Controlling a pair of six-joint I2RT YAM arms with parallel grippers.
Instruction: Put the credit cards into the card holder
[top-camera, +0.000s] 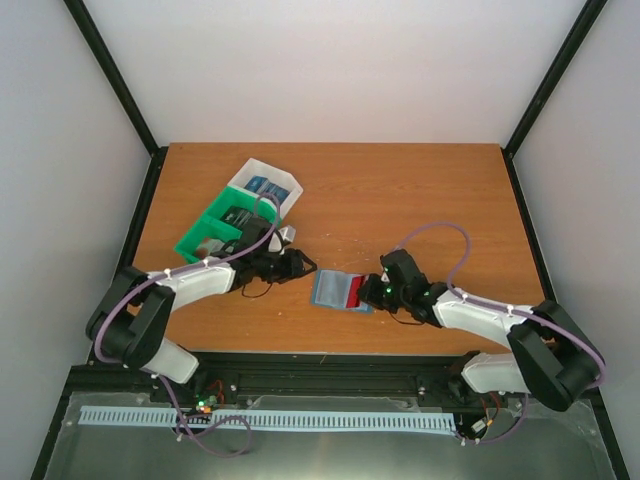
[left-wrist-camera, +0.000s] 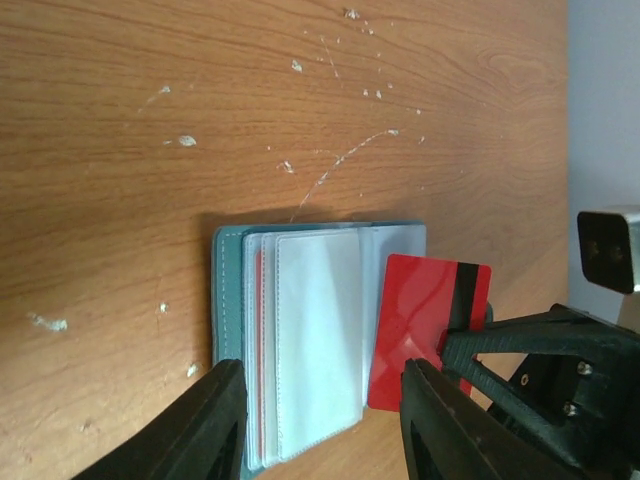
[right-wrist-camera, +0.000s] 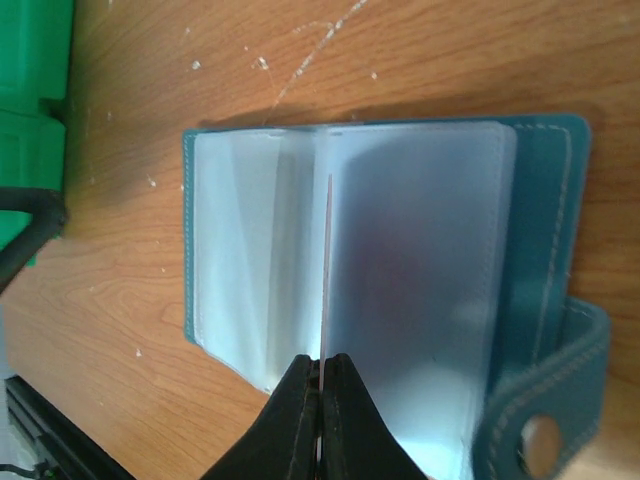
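Holder (top-camera: 330, 288) lies open; my right gripper (right-wrist-camera: 322, 365) pinches a red card (left-wrist-camera: 425, 320) over it, left gripper (left-wrist-camera: 320, 400) apart; next I'd slide it into a sleeve (right-wrist-camera: 420, 260).

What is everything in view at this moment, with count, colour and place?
card holder: one, teal, lying open mid-table
red card: one, red with black stripe, at the holder's right side, in the right gripper
green bin: one, green, table's far left, dark contents
white bin: one, white, against the green bin's far side
blue cards: count unclear, blue, in the white bin
table: one, brown wood
left gripper: one, black, open, just left of the holder
right gripper: one, black, shut on the red card
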